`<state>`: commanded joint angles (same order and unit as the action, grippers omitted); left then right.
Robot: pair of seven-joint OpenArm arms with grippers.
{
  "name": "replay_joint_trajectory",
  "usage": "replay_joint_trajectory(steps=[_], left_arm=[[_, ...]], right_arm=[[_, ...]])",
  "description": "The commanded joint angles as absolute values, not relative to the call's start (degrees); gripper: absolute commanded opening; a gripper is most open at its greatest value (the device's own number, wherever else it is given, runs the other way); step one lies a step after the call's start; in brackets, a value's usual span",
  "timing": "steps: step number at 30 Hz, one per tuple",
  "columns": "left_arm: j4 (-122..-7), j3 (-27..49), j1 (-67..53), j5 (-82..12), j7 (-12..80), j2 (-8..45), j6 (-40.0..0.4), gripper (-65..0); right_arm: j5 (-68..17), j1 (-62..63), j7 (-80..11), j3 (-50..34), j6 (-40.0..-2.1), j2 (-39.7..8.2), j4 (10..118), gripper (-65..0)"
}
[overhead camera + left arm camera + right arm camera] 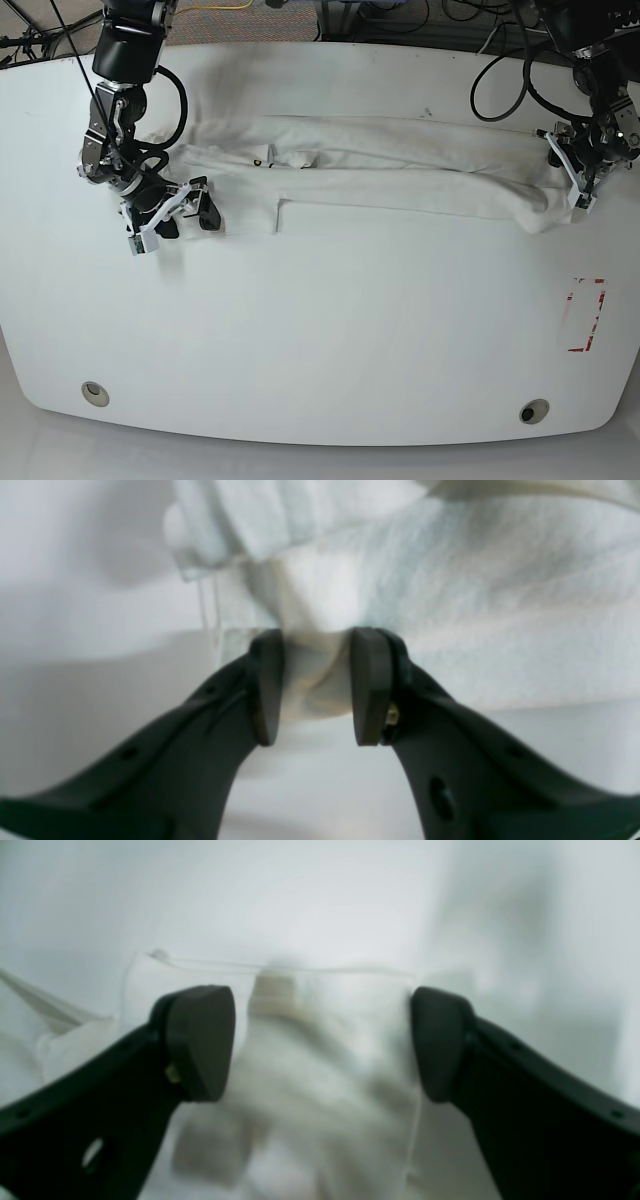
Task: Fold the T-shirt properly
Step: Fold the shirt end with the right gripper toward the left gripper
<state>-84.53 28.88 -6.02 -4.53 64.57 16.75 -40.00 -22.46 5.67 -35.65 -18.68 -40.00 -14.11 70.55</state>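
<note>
The white T-shirt [400, 185] lies as a long folded strip across the back half of the table, with a small yellow and dark mark [262, 160] near its left part. At the strip's right end, my left gripper [570, 188] is shut on a bunch of cloth. The left wrist view shows the T-shirt [450, 605] pinched inside the left gripper [315, 685]. My right gripper [187, 213] stands open at the strip's left end. In the right wrist view the right gripper [322, 1045] has its fingers wide apart, and the T-shirt [320, 1065] lies blurred below and between them.
The white table [320, 330] has a red rectangular marking [585, 315] at the right and two round holes [95, 393] [533, 411] near the front edge. Cables [500, 70] trail over the back edge behind both arms.
</note>
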Motion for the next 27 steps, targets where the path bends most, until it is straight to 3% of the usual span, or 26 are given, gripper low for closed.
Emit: replay_joint_trajectory(steps=[3,8,10,19,27], left_arm=[[-84.53,28.88,-5.93,-4.53,64.40,16.75,-40.00,-43.9],[-84.53,28.70,-5.93,-4.53,64.40,16.75,-40.00,-43.9],[-84.53,28.62,-5.93,-4.53,64.40,16.75,-40.00,-43.9],[-84.26,28.53,-5.93,-4.53,64.31,16.75,-40.00,-43.9],[-84.18,28.53,-5.93,-4.44,64.31,16.75,-40.00,-43.9]], right_arm=[[-22.46,5.67,-35.65,-18.68,-40.00,-13.85,70.55,-28.1],[-22.46,5.76,-35.65,-18.51,-40.00,-13.93,70.64,-57.5],[-22.46,5.76,-35.65,-18.51,-40.00,-13.93,70.81,-65.0],[-23.16,3.38,-37.49,-18.51,-40.00,-13.41,85.85,-65.0],[-23.25,1.10,-47.43,-18.77,-40.00,-9.63,100.35,-65.0]])
